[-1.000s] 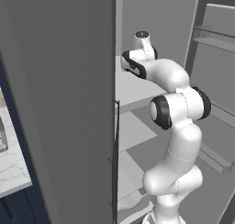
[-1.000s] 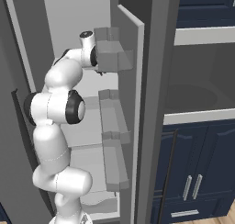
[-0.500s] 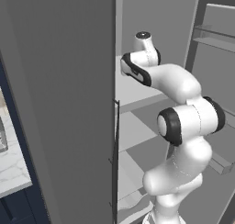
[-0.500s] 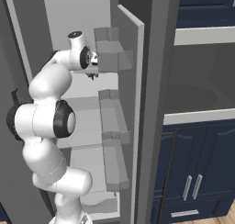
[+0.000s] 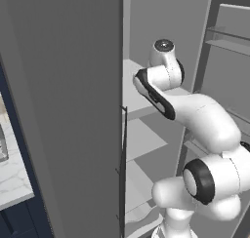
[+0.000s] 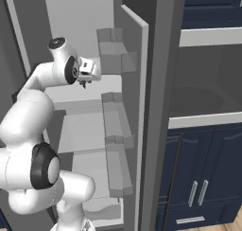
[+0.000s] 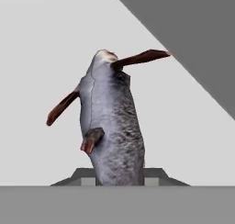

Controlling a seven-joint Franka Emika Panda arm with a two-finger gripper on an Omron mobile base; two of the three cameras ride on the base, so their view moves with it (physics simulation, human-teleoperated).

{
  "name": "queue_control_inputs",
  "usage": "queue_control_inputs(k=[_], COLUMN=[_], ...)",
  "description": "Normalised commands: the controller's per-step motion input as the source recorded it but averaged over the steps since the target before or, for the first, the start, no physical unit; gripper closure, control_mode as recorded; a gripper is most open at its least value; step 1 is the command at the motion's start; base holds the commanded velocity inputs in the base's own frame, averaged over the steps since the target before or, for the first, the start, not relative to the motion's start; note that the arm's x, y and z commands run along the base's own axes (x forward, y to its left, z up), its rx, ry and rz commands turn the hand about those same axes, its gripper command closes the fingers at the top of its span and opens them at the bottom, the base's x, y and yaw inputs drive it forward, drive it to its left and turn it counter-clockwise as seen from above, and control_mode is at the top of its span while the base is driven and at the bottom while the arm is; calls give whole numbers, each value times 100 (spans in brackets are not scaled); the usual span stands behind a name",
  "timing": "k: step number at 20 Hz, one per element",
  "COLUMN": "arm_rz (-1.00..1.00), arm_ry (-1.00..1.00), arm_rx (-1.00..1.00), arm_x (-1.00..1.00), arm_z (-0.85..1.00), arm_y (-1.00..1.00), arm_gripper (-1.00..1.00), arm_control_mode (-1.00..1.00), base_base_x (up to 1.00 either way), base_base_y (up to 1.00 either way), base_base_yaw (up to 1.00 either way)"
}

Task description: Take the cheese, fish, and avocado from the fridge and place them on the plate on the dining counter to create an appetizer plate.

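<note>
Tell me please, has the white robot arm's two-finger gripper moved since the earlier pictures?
Yes. In the right base view the two-finger gripper has pulled back from the pale grey door racks of the tall grey fridge, out toward the camera.

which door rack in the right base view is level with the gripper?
The top door rack of the open fridge: the gripper sits just left of it, above the two lower racks, holding the fish.

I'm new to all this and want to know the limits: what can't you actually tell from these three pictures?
- Fish, hand view: its lower end is cut off at the bottom, so the fingertips' contact is hidden.
- Gripper, right base view: too small to make out what it holds.
- Fridge, left base view: the arm blocks the shelves behind it.
</note>
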Motion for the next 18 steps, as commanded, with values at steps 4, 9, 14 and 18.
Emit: queue_control_inputs(k=[4, 9, 14, 18], arm_rz=[0, 0, 0, 0], arm_ry=[-17, -7, -1, 0], arm_rx=[4, 4, 1, 0], arm_x=[-100, -99, -74, -56], arm_z=[53, 43, 40, 31], arm_y=[-1, -8, -9, -2], arm_gripper=[100, 100, 100, 100], arm_control_mode=[-100, -100, -100, -100], base_base_x=[0, 0, 0, 0], base_base_y=[0, 0, 0, 0], base_base_yaw=[0, 0, 0, 0])
